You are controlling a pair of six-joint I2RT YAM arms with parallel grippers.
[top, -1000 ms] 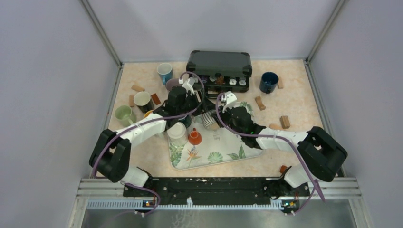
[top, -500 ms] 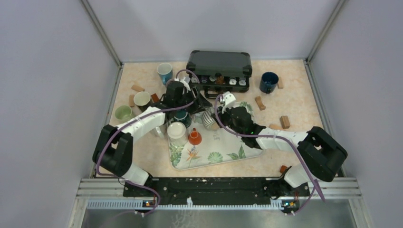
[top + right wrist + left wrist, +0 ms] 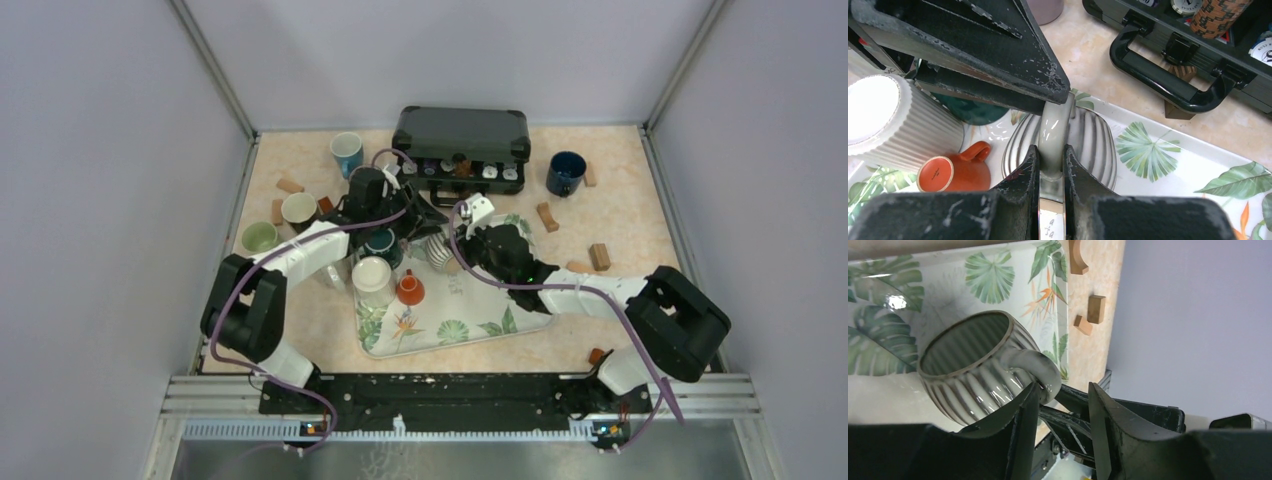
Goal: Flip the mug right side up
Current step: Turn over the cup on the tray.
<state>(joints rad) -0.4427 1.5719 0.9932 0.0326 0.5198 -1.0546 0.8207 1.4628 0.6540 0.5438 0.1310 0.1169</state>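
The grey striped mug (image 3: 437, 250) is held tilted in the air above the back of the leaf-print tray (image 3: 470, 318). Its mouth faces the left wrist camera (image 3: 968, 347) and its handle (image 3: 1053, 127) points up. My right gripper (image 3: 1050, 150) is shut on the handle, one finger on each side; in the top view it (image 3: 455, 255) is just right of the mug. My left gripper (image 3: 1063, 390) is partly open and closing; the handle reaches into the gap between its jaws. It reaches in from the mug's far left side (image 3: 425, 215).
On the tray stand an upside-down white ribbed cup (image 3: 893, 125), a small orange mug (image 3: 953, 172) and a teal mug (image 3: 381, 243). A black case (image 3: 462, 140) lies behind. More mugs (image 3: 260, 238) and wooden blocks (image 3: 599, 256) are scattered on the table.
My left arm has turned a little, with its gripper still at the mug's handle. The right arm and the mug have barely moved.
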